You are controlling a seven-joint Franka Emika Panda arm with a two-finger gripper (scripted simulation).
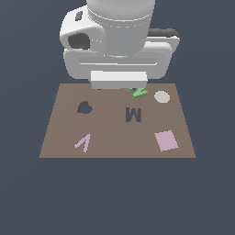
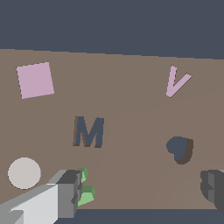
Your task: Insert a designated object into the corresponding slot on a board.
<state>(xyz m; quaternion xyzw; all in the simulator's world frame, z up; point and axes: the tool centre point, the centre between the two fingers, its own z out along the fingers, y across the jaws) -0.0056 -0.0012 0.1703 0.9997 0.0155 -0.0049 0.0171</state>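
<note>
The arm hangs low over the far edge of the board (image 1: pixel 59 137). The green piece (image 1: pixel 138 93) lies there, between the pale disc (image 1: pixel 161 97) and the middle of that edge, just beyond the M-shaped slot (image 1: pixel 133 114). The jaws stand wide apart: one finger (image 2: pixel 70 192) is right beside the piece, the other well clear, so the gripper (image 2: pixel 142 190) looks off-centre and needs to shift toward the piece.
</note>
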